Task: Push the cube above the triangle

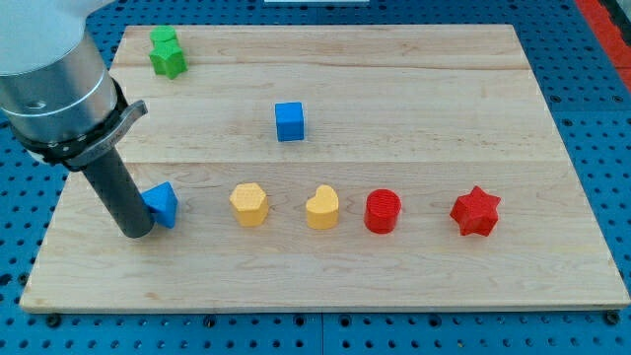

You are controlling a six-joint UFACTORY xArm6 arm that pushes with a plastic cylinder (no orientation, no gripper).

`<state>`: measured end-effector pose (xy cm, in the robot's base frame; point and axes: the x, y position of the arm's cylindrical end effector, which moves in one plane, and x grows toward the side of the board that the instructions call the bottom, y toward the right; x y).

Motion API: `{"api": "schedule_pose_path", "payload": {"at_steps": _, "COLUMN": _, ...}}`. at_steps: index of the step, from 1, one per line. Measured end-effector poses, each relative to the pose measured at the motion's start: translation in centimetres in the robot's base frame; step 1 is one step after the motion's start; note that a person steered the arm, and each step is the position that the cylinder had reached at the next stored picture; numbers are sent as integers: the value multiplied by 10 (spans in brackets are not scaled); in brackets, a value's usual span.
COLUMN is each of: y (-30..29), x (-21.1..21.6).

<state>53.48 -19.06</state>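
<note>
The blue cube (290, 121) sits on the wooden board (414, 89) a little left of its middle. The blue triangle (162, 204) lies lower down near the board's left side, partly hidden by my rod. My tip (135, 234) rests on the board just left of the triangle, touching or nearly touching it. The cube is up and to the right of the triangle, well apart from my tip.
A green block (168, 59) with a second green block (164, 39) behind it sits at the top left corner. Along the lower row stand a yellow hexagon (249, 204), a yellow heart (322, 207), a red cylinder (383, 211) and a red star (475, 211).
</note>
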Motion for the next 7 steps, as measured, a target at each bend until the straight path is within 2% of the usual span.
{"api": "schedule_pose_path", "payload": {"at_steps": 1, "y": -21, "x": 9}}
{"api": "schedule_pose_path", "payload": {"at_steps": 2, "y": -53, "x": -35}}
{"api": "schedule_pose_path", "payload": {"at_steps": 3, "y": 21, "x": -99}}
{"api": "schedule_pose_path", "payload": {"at_steps": 4, "y": 112, "x": -86}}
{"api": "schedule_pose_path", "payload": {"at_steps": 5, "y": 216, "x": -110}}
{"api": "schedule_pose_path", "payload": {"at_steps": 6, "y": 223, "x": -134}}
{"api": "schedule_pose_path", "payload": {"at_steps": 7, "y": 137, "x": -159}}
